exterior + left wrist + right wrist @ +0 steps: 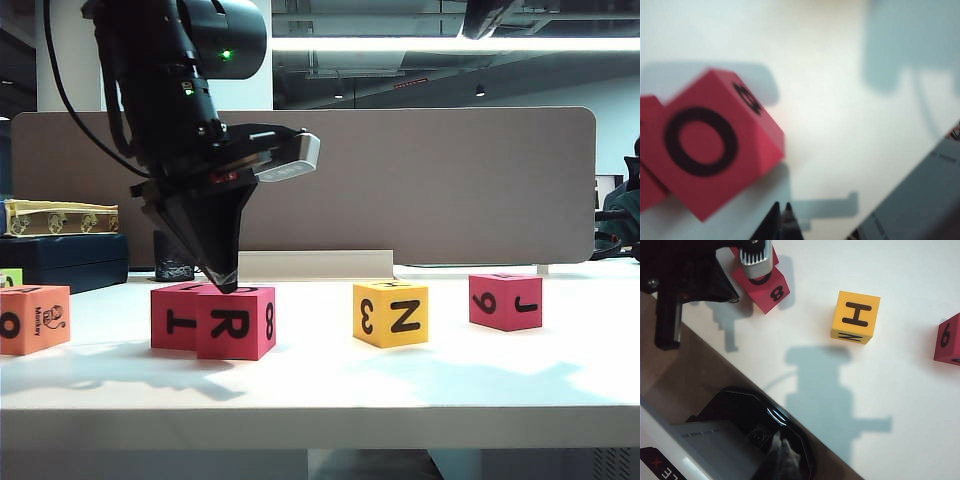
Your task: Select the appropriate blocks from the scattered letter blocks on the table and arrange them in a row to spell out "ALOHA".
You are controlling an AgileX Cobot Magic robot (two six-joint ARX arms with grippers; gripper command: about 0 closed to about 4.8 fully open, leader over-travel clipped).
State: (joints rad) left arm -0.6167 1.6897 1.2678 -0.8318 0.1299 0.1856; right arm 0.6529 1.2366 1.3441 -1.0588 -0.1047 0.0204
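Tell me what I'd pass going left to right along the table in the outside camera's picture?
Orange block → two red blocks side by side, the "1" block then the "R" block, with the left arm's shut tool just in front of them → yellow "N" block → red "J" block.

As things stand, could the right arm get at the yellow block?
Probably yes. The yellow block stands alone on the table, nothing beside it or above it. The right gripper is shut and would need to open first; the left gripper is by the red blocks.

red blocks (236,322): 3 | yellow block (391,313): 1 | orange block (33,318): 1
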